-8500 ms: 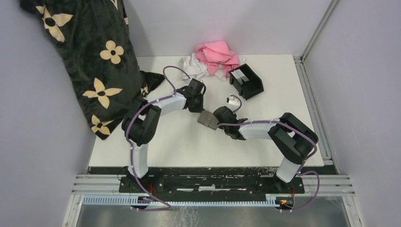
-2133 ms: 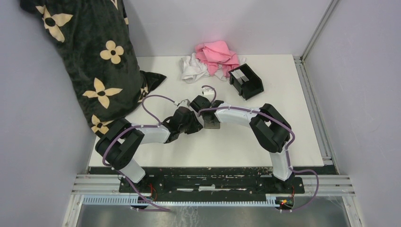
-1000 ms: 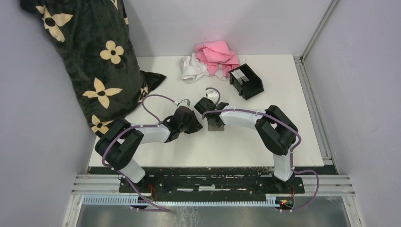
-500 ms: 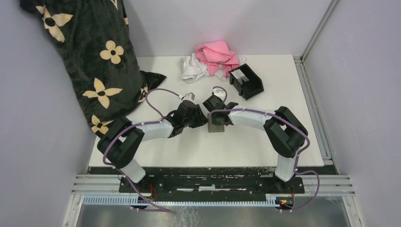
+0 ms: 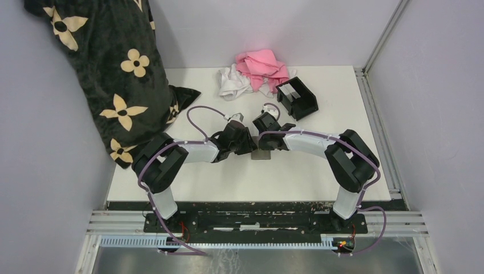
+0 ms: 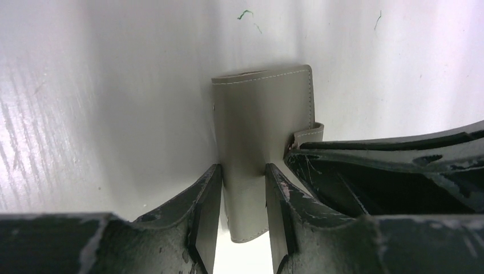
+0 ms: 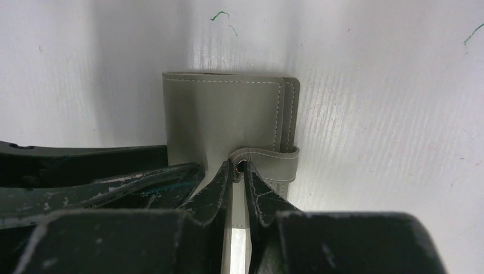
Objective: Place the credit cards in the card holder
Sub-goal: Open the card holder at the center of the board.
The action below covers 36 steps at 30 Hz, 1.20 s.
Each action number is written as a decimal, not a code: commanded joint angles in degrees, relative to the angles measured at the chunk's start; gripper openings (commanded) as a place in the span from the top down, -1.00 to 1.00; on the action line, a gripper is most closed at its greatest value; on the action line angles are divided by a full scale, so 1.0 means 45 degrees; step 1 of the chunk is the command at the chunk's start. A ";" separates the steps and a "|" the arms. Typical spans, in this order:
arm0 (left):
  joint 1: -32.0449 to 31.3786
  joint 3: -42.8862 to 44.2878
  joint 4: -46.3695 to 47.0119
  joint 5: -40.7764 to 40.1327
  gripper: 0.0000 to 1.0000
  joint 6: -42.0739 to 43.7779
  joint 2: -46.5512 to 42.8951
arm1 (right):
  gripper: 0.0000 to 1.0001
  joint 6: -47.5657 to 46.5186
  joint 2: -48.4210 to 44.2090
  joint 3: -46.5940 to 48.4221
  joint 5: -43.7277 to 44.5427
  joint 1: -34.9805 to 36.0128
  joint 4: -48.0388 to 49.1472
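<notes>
Right claw (image 7: 238, 171): scuffed black fingers nearly pressed together, pinching the end of the closure strap (image 7: 274, 162) of the grey wallet (image 7: 222, 114) (smooth leather-like cover, pale stitching along its edges). Left claw (image 6: 243, 211): spread partway, one finger at each long side of the folded wallet; contact cannot be confirmed. The wallet lies flat on the white table (image 7: 388, 114). Card holder (image 5: 298, 99): rigid black open-topped box, well apart at the far side, just beside crumpled pink cloth (image 5: 261, 64).

A closed grey stitched folding wallet (image 6: 259, 142) lies on the white table (image 5: 342, 108), with a crumpled pink cloth (image 5: 262, 64), white cloth (image 5: 231, 84) and black flowered blanket (image 5: 108, 63) farther back
</notes>
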 commanded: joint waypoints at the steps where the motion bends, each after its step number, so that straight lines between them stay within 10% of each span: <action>1: -0.0146 0.0528 -0.0680 -0.0681 0.17 -0.0558 0.0440 | 0.85 0.0173 -0.0489 -0.0348 -0.0713 -0.0113 0.0187; 36: -0.0246 0.0077 -0.2873 -0.3402 0.49 -0.3530 0.1839 | 0.91 0.0052 -0.2013 -0.2269 -0.1376 -0.1589 0.0955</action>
